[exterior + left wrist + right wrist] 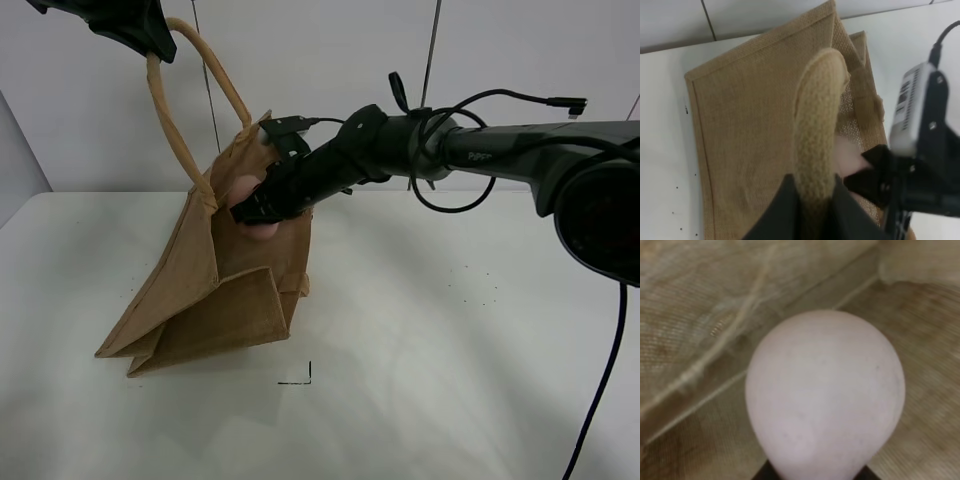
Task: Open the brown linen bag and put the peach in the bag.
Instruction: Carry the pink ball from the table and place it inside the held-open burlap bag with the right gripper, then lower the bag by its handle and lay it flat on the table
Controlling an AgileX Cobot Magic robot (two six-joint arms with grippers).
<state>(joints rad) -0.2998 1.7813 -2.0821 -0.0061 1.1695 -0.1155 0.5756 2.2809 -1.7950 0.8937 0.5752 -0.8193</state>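
The brown linen bag stands tilted on the white table, its mouth held up and open. My left gripper is shut on one tan loop handle and holds it high; the left wrist view shows that handle pinched in my left gripper over the bag. My right gripper is shut on the dusty-pink peach at the bag's mouth, partly inside. The peach fills the right wrist view, with woven bag lining around it. It shows as a pink patch in the left wrist view.
The white table runs to the right and front of the bag. A small black corner mark lies in front of the bag. The right arm and its cables reach across from the right. A white wall stands behind.
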